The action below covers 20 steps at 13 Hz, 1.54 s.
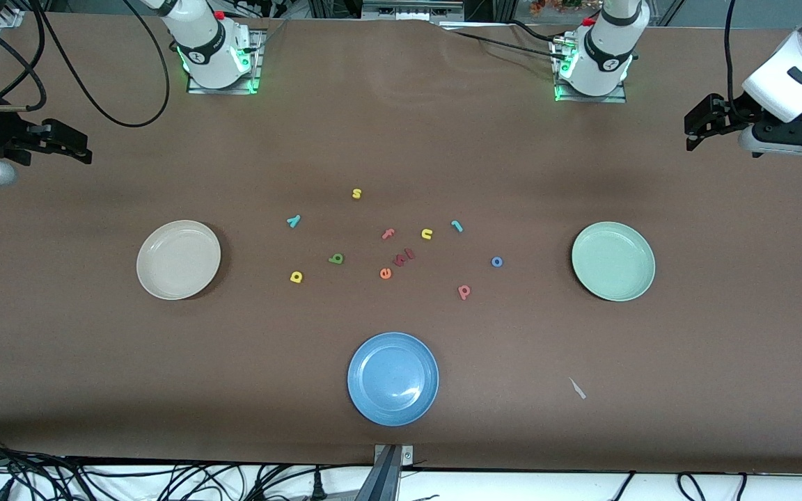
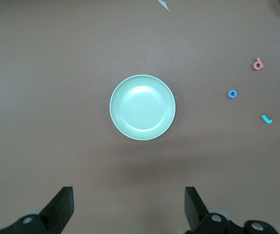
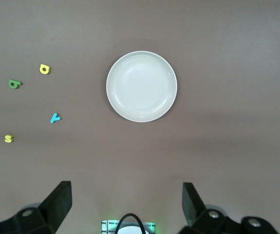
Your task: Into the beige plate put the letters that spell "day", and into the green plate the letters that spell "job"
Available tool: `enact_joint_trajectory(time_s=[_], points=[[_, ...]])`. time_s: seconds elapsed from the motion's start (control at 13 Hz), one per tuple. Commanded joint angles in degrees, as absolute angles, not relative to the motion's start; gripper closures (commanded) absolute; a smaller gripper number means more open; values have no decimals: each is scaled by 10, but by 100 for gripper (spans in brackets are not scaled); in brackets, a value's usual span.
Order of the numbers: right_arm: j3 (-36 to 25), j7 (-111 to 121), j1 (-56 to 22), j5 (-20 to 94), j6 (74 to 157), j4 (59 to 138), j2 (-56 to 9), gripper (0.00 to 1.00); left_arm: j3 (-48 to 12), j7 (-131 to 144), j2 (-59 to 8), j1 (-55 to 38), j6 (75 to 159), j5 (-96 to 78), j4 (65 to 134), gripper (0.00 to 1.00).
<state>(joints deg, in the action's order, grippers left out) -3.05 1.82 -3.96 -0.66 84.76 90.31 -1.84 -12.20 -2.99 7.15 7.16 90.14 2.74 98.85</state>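
The beige plate (image 1: pixel 178 259) (image 3: pixel 141 86) lies empty toward the right arm's end, the green plate (image 1: pixel 613 261) (image 2: pixel 142 107) empty toward the left arm's end. Between them lie the yellow looped letter (image 1: pixel 296 277), teal Y (image 1: pixel 293 221), green looped letter (image 1: pixel 335 259), pink-red stemmed letter (image 1: pixel 464 291), blue "o" (image 1: pixel 496 261) and teal "j" (image 1: pixel 457 225). My left gripper (image 1: pixel 695 129) (image 2: pixel 129 204) hangs open and high above the table edge by the green plate. My right gripper (image 1: pixel 81 147) (image 3: pixel 126 202) hangs open by the beige plate. Neither holds anything.
A blue plate (image 1: pixel 392 378) sits nearest the front camera. Among the letters lie a yellow "s" (image 1: pixel 356 193), yellow "u" (image 1: pixel 427 234), pink "f" (image 1: pixel 388 234), orange "e" (image 1: pixel 385 273) and a small red piece (image 1: pixel 404 257). A white scrap (image 1: pixel 577 388) lies near the green plate.
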Motion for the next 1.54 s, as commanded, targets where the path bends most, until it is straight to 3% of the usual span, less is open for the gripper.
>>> enact_joint_trajectory(time_s=[0.0,1.46], points=[[-29,11,-37,-4,840,902,-17,0,-125,-34,68,73,894,45,976,0],[-29,11,-37,-3,840,901,-18,0,-122,-36,62,74,892,38,962,0]])
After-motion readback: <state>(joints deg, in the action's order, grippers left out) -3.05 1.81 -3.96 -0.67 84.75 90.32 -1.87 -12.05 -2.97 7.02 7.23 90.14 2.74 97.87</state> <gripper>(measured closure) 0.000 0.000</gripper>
